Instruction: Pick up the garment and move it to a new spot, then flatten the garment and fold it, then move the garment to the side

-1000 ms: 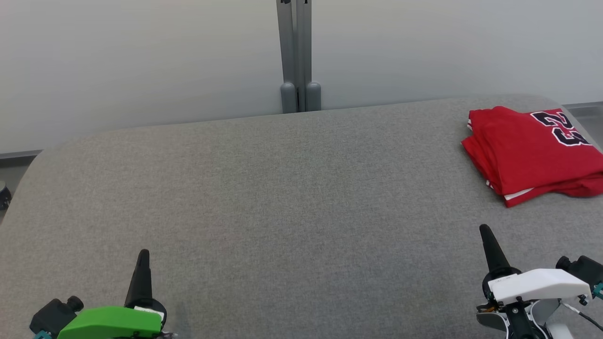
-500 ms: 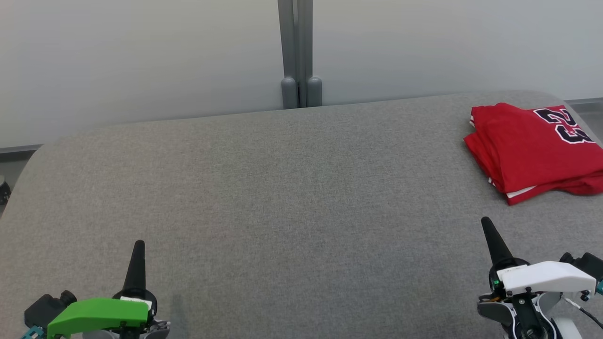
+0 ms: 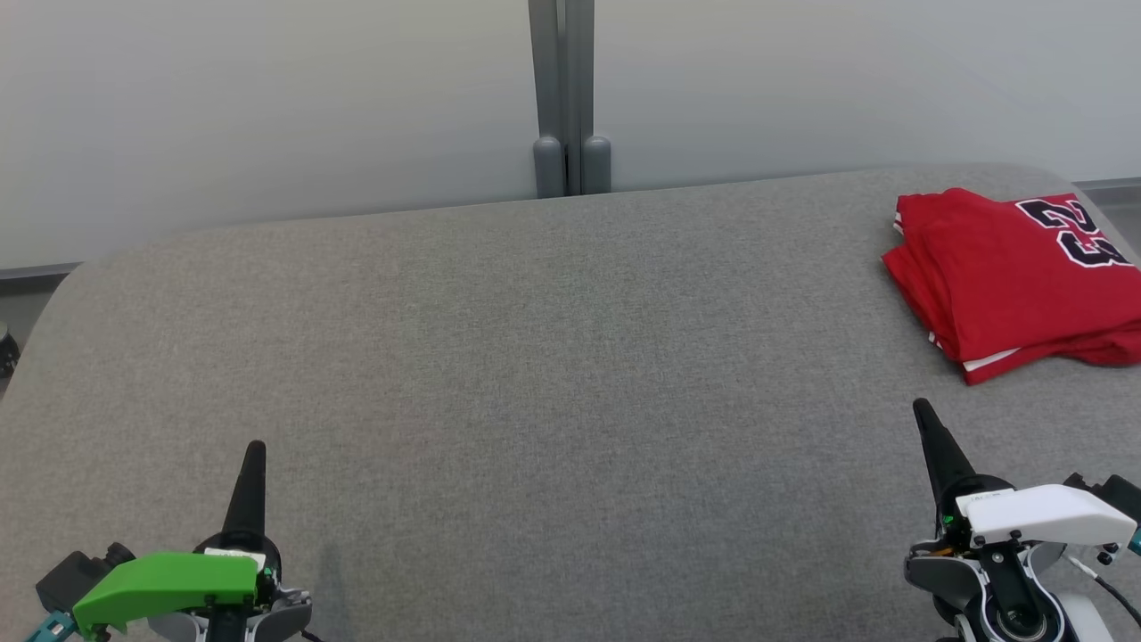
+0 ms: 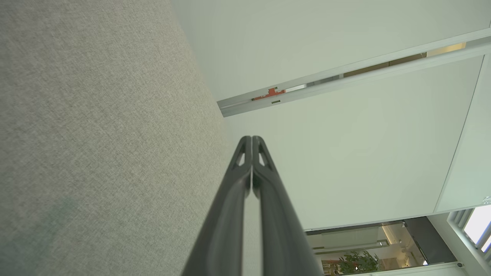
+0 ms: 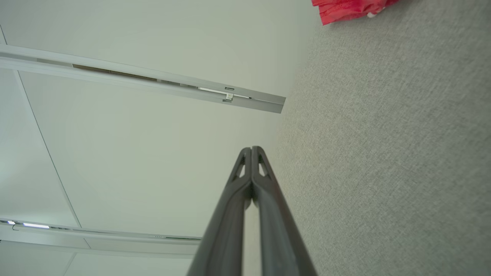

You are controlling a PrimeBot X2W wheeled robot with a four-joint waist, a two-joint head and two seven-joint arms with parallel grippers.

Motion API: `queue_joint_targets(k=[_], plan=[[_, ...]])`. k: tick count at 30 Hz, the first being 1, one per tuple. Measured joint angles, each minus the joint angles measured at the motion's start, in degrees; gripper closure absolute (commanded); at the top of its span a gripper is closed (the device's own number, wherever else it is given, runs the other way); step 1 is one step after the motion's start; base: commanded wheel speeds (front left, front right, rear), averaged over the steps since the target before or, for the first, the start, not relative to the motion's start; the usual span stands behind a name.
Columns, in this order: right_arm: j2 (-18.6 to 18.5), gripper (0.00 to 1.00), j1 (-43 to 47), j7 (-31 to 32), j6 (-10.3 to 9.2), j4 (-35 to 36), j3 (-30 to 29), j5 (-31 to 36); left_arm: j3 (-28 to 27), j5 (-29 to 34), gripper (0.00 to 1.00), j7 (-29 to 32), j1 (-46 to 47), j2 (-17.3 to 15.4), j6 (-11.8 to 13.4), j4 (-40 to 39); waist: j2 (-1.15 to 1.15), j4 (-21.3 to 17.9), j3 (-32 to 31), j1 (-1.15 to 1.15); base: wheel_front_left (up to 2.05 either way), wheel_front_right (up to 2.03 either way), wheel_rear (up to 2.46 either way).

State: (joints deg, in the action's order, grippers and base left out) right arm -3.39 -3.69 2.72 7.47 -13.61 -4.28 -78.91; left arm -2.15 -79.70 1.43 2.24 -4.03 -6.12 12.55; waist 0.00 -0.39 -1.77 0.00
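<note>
The garment (image 3: 1016, 276) is a red jersey with dark numerals, folded into a neat stack at the far right of the grey fabric table (image 3: 535, 374). A red edge of the garment (image 5: 347, 8) peeks in at the top of the right wrist view. My right gripper (image 3: 923, 413) sits at the lower right, a little nearer than the jersey and apart from it, shut and empty (image 5: 251, 148). Over at the lower left, well away from the garment, my left gripper (image 3: 255, 448) is shut too, with nothing in it (image 4: 251, 138).
A grey double post (image 3: 563, 98) stands behind the table's far edge against a pale wall. The table's rounded corners fall away at the far left and far right. A small dark object (image 3: 5, 349) sits off the left edge.
The camera has tilted, so the whole picture has slid a little. Both grippers stay shut and raised near the table's front edge. The folded garment lies as before.
</note>
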Motion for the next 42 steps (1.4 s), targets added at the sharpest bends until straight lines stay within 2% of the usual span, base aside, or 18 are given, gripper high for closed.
queue_joint_targets(k=[32,42], plan=[[0.44,1.00,-2.11,3.53,0.00,-0.34,-2.10,-12.62,-2.75,-13.07,1.00,3.65,3.18,0.07,-1.18,1.37,0.00,0.36,1.83,0.00,0.00,0.00,0.00],[0.48,1.00,-2.42,3.82,0.00,-0.36,-2.25,-13.32,-3.05,-13.70,1.00,4.04,3.61,0.14,-1.21,1.47,0.00,0.39,1.95,0.00,0.00,0.00,0.00]])
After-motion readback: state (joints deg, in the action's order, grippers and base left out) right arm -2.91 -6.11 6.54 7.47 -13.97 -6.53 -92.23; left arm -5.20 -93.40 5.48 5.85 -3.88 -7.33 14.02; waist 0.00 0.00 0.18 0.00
